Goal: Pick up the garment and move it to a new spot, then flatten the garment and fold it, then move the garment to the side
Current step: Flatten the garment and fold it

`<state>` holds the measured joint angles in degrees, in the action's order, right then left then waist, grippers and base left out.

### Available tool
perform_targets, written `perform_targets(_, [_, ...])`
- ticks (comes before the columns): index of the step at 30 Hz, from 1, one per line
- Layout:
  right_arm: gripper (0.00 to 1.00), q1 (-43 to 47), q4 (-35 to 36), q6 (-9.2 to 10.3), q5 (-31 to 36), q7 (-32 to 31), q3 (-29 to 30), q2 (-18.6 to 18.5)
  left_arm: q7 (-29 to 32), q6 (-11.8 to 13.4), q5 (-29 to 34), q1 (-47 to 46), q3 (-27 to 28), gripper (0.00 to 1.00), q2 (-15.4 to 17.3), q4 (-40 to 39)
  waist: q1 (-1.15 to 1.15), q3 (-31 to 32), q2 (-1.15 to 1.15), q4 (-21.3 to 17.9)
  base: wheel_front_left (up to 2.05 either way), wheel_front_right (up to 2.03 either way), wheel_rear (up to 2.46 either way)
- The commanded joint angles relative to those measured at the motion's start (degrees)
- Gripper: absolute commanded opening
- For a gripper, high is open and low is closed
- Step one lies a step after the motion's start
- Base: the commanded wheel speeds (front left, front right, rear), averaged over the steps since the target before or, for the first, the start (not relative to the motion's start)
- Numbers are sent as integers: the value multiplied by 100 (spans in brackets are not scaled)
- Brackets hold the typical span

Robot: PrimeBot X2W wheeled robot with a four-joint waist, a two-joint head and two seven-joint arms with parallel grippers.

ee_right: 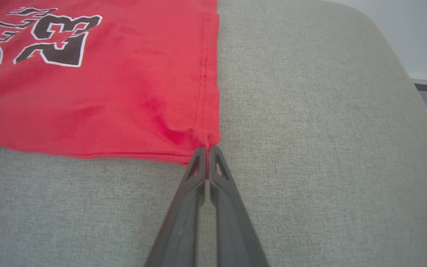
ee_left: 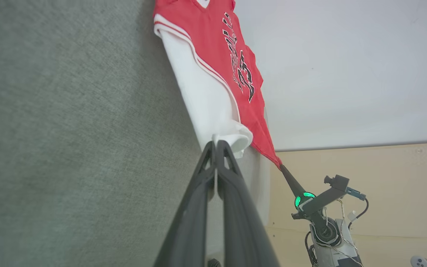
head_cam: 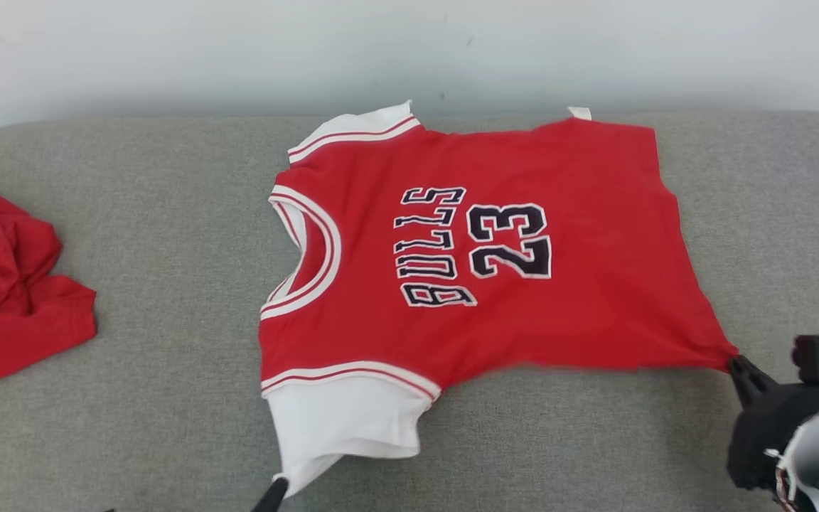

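- Head view took in a crumpled red cloth point(head_cam: 11, 284) at the worktop's point(head_cam: 168, 427) left; left wrist view caught the right arm's green light point(ee_left: 302, 198).
- Garment point(head_cam: 452, 270) lay spread centrally, print up; left claw point(head_cam: 278, 489) clamped its near white sleeve corner, right claw point(head_cam: 736, 365) its near hem corner.
- Neck pointed left, hem right; long axis ran left-right.

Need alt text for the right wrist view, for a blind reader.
The right tool is shut on the hem corner of a red jersey. The jersey, numbered 23 in black, lies spread on a grey fabric surface.
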<state>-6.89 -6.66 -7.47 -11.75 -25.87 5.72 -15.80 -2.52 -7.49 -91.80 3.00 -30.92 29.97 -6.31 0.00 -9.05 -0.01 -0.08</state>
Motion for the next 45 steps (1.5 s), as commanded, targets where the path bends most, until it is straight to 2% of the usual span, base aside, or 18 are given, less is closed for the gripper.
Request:
perform_targets(1, [0,109,87,-6,-68,-39,84,-3,-55,4,-42,132,58,0,68,-5,0,15,1,-20,0,0,0])
perform_targets(6, [0,443,476,-6,-142,-290,224,-31,-214,4,-140,425,351,0,243,-102,0,36,1,-118,0,0,0])
perform_targets(15, [0,956,911,-6,-305,-823,222,134,167,4,-553,1234,335,0,616,-423,0,-34,1,-285,0,0,0])
perform_targets(20, [0,1164,1129,-6,-301,-1000,348,230,132,4,-569,1261,458,0,654,-712,0,-75,1,-271,0,0,0])
perform_targets(23, [0,1240,1303,-6,-334,-1078,386,322,65,4,-403,1069,545,0,591,-939,0,-83,1,-269,0,0,0])
perform_targets(32, [0,927,1529,-6,-292,-727,255,356,-9,3,304,131,565,0,372,-1070,0,-71,1,-299,0,0,0])
perform_targets(37, [0,647,1394,-6,-294,-532,202,347,-135,8,784,-638,562,0,149,-705,0,-144,1,-279,0,0,0])
perform_targets(41, [0,420,1216,-6,-264,-349,206,385,-410,9,1234,-1315,566,0,-176,-234,0,-275,1,-244,0,0,0])
perform_targets(45, [0,159,1081,-6,-159,-94,146,369,-538,-1,1717,-1908,390,0,-389,270,0,-459,1,-210,0,0,0])
